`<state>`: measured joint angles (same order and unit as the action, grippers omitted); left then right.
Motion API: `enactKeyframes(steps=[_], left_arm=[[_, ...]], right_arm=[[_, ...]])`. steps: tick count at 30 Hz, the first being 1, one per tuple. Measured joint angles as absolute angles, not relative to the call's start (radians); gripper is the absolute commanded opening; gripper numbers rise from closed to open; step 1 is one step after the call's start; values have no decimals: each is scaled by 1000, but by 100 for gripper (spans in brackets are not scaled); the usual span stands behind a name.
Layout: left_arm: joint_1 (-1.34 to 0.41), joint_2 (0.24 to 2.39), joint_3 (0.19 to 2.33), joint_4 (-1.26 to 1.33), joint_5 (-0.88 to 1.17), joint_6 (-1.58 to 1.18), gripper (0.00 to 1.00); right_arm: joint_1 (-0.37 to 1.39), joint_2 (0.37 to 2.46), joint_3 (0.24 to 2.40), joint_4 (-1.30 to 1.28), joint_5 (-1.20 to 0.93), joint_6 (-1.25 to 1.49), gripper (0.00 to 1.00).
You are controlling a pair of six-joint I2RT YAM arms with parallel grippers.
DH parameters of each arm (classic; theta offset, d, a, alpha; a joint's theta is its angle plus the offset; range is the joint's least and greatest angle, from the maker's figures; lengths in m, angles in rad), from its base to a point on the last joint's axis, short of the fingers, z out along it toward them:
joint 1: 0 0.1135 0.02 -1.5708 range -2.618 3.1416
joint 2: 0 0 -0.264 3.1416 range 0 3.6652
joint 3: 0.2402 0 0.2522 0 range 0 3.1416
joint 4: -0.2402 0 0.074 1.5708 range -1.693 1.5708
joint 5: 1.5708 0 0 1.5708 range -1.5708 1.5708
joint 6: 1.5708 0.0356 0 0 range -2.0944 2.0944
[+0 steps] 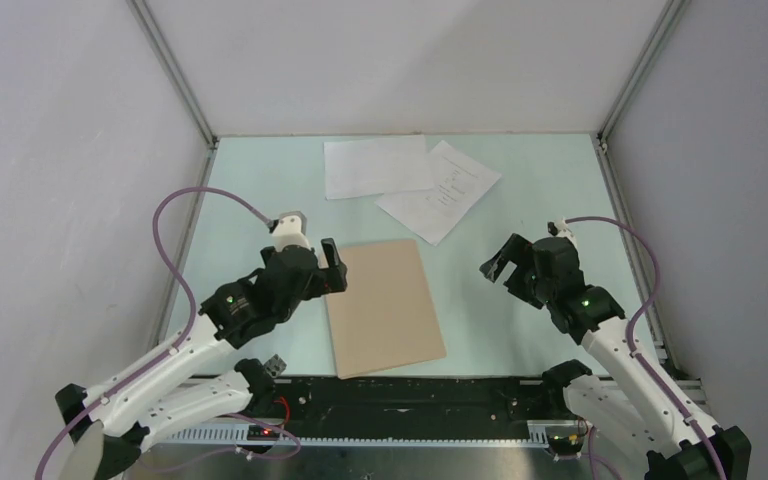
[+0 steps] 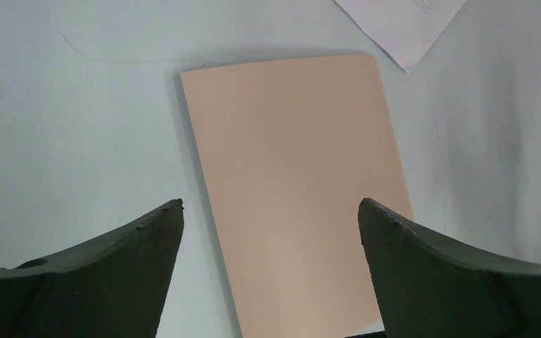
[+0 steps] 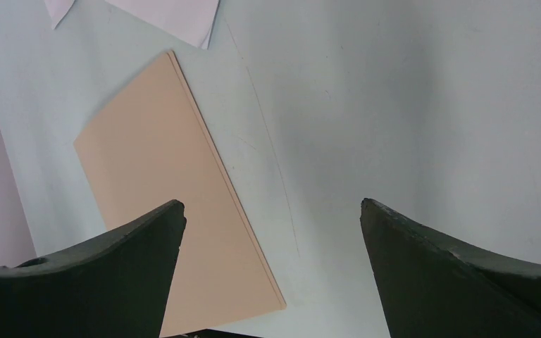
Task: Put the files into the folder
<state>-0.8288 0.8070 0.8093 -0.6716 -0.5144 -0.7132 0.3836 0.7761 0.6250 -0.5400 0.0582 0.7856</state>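
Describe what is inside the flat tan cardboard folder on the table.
The flat tan cardboard folder lies closed, so its inside is hidden. The blank white paper sheet and the printed white paper sheet lie outside it, past its far edge.

The printed sheet (image 1: 455,195) bears lines too small to read.

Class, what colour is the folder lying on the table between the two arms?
The folder is plain tan-brown, unpatterned; the left wrist view shows it best.
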Motion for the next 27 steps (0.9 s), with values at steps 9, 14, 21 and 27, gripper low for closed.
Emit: enactKeyframes(steps=[9,14,21,27], left_arm=[[-799,797,810,-683,-515,-700,98],[-762,797,810,-683,-512,-697,98],[-734,844,798,-643,-439,-679,98],[-731,926,712,-573,-354,-686,98]], right_arm=[[382,806,632,-512,50,795,100],[382,880,652,-484,30,793,100],[430,969,666,-449,22,808,100],[584,1071,667,-420,13,838,100]])
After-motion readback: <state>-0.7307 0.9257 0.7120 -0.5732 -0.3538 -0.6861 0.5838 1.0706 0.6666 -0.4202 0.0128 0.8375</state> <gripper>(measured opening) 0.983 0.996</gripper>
